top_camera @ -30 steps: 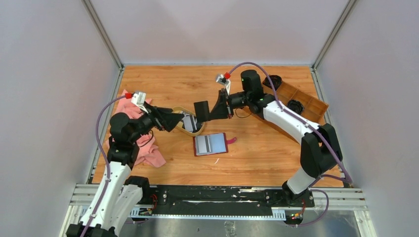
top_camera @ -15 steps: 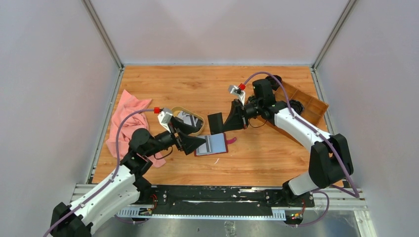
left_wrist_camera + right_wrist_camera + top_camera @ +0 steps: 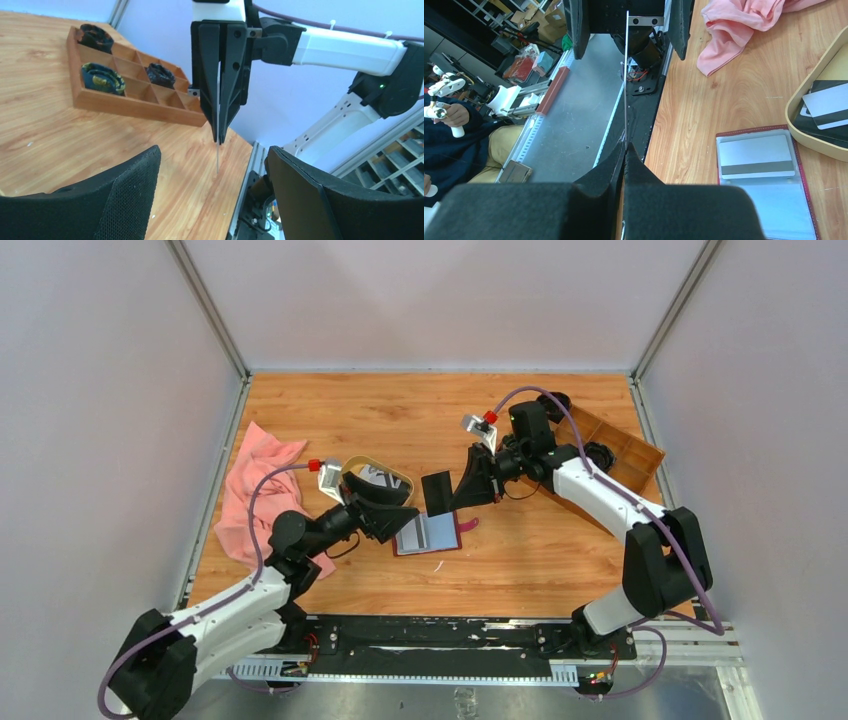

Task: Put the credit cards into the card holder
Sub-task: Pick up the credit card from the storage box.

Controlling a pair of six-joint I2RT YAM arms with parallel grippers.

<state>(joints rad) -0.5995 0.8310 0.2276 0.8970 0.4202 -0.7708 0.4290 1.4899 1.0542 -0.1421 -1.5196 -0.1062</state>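
Note:
My right gripper (image 3: 456, 490) is shut on a black credit card (image 3: 437, 490), held on edge well above the table and the open dark red card holder (image 3: 447, 533). From the right wrist the card (image 3: 626, 75) runs edge-on out of my right gripper (image 3: 624, 150). Its far end is just ahead of the spread left fingers (image 3: 576, 25). My left gripper (image 3: 402, 510) is open and faces the card; its wrist view shows the card's thin edge (image 3: 218, 156) ahead of my left gripper (image 3: 215, 200). A pale card with a grey stripe (image 3: 756, 157) lies in the holder (image 3: 769, 185). More cards (image 3: 829, 105) lie in the oval dish.
The oval tan dish (image 3: 352, 468) sits just left of the holder, behind my left gripper. A pink cloth (image 3: 255, 495) lies at the left edge. A wooden compartment tray (image 3: 612, 445) with dark coils stands at the back right and shows in the left wrist view (image 3: 130, 102).
My left arm swung from the dish to the holder and now faces the right gripper, its jaws slightly narrower. My right gripper carried the black card right and nearer, then held still.

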